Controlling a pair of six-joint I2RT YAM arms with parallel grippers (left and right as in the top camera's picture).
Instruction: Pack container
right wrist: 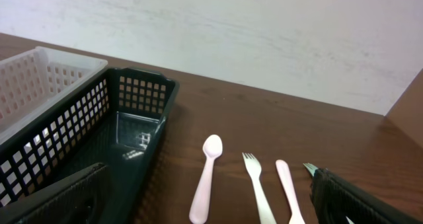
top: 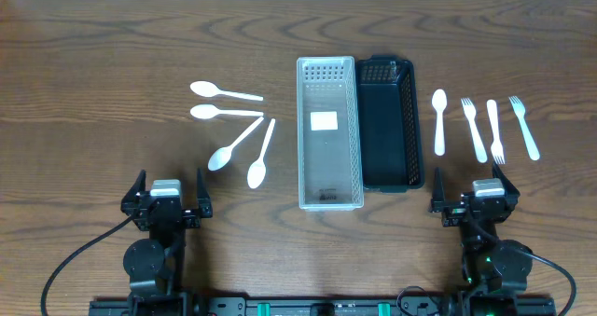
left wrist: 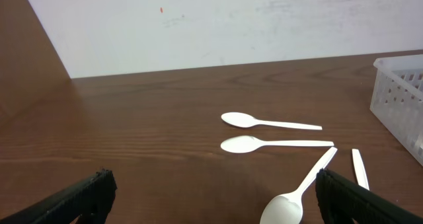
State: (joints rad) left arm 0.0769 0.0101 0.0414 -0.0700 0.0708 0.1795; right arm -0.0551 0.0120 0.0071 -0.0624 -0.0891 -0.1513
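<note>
At table (top: 93,74) centre we see two long baskets side by side and touching: a white basket (top: 328,171) and, at its 3 o'clock, a black basket (top: 387,139). Neither holds any cutlery; the white one has only a small pale label (top: 324,121) on its floor. At 9 o'clock of the white basket lie four spoons (top: 233,145), fanned out with their handles toward the baskets, none touching the wall. At 3 o'clock of the black basket lie a lone spoon (top: 439,122) and three forks (top: 474,128), roughly parallel and apart from one another. The left gripper (top: 171,176) sits at 7 o'clock of the table, jaws spread wide and holding nothing. The right gripper (top: 466,171) sits at 5 o'clock, jaws likewise wide and empty. Each is near its own group of cutlery but touches none of it. We judge the packing not yet begun: no piece is in either basket, and all eight are left to pick up and place. Which basket takes which kind we cannot tell from the task wording.
</note>
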